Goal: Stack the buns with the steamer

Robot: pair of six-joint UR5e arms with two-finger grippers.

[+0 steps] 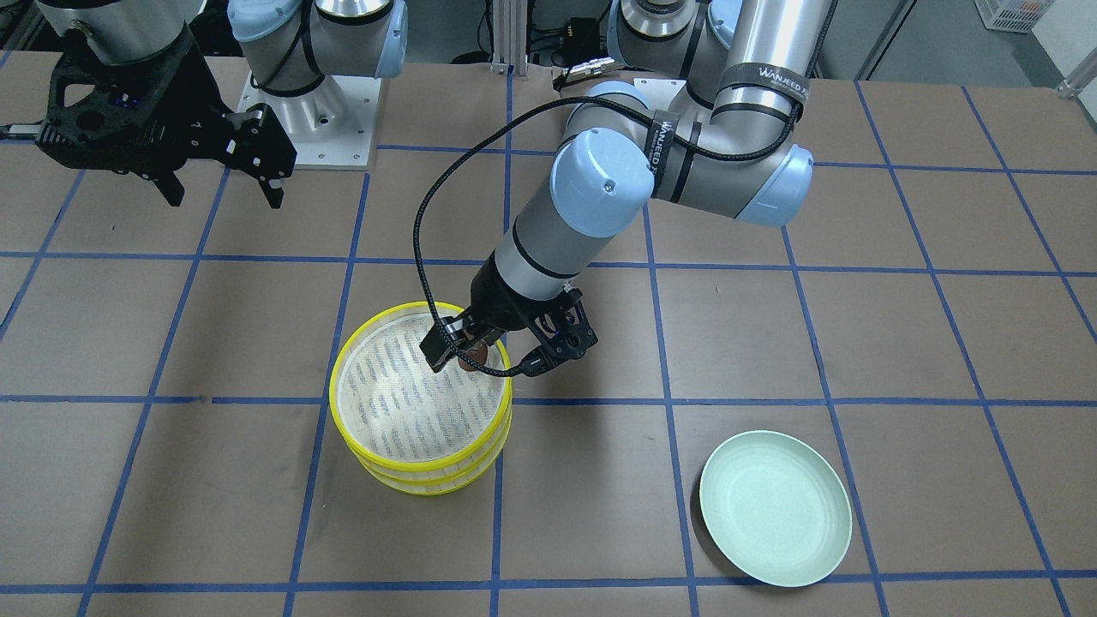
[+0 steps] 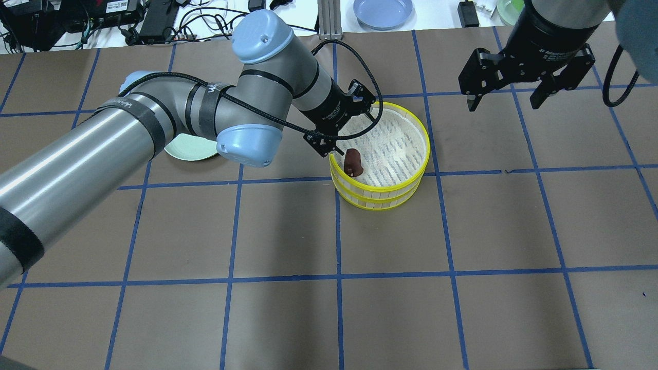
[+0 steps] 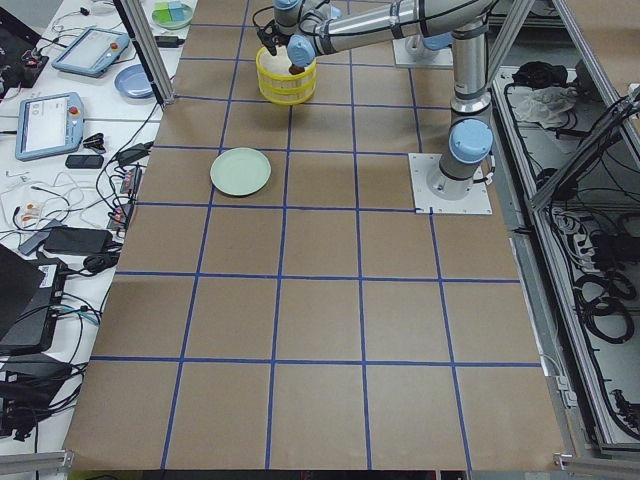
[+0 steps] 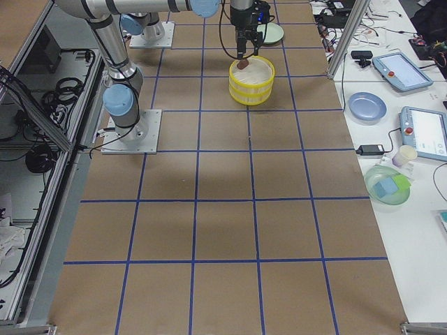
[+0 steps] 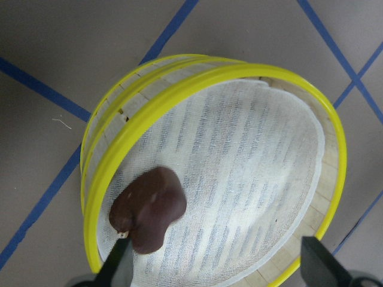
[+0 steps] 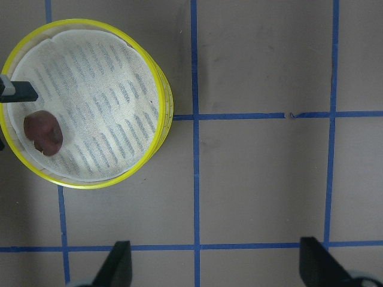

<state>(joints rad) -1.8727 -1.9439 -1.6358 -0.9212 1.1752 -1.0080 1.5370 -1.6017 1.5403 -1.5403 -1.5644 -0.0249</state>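
Observation:
The steamer is two yellow-rimmed trays stacked as one [image 1: 403, 467] [image 2: 406, 185] near the table's middle. The dark reddish-brown bun [image 2: 353, 162] [image 5: 149, 209] lies on the top tray's striped mesh floor, close to the rim; it also shows in the front view [image 1: 471, 358] and the right wrist view [image 6: 43, 131]. My left gripper [image 2: 354, 131] [image 5: 215, 269] is open, its fingers astride the bun just above it, one finger close beside it. My right gripper [image 2: 509, 100] [image 6: 218, 269] is open and empty, raised well off to the steamer's side.
A pale green plate [image 1: 776, 514] lies empty on the table on my left side, partly hidden behind my left arm in the overhead view [image 2: 190, 149]. A blue plate [image 2: 383, 11] and cables lie on the bench beyond the table's far edge.

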